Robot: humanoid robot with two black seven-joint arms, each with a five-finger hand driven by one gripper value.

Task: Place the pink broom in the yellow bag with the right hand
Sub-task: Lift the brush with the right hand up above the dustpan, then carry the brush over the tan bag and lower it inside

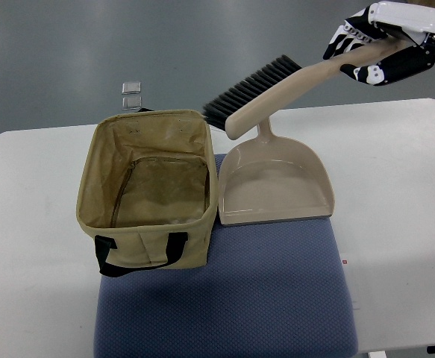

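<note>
From my remote station I record the right hand (375,52) clasping the handle of the dark-bristled broom (277,93), held tilted above the table (30,224), its head near the open yellow bag (146,198) beside the dustpan (273,186).

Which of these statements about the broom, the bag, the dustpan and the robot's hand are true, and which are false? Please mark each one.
1. The right hand grips the broom by its handle. True.
2. The broom already lies inside the bag. False: it is held in the air, its bristles above the bag's far right corner.
3. The bag is open at the top, and nothing shows inside it. True.
4. The dustpan stands to the left of the bag. False: it lies to the bag's right.
5. The left hand holds the bag's black strap. False: no left hand is in view.
</note>
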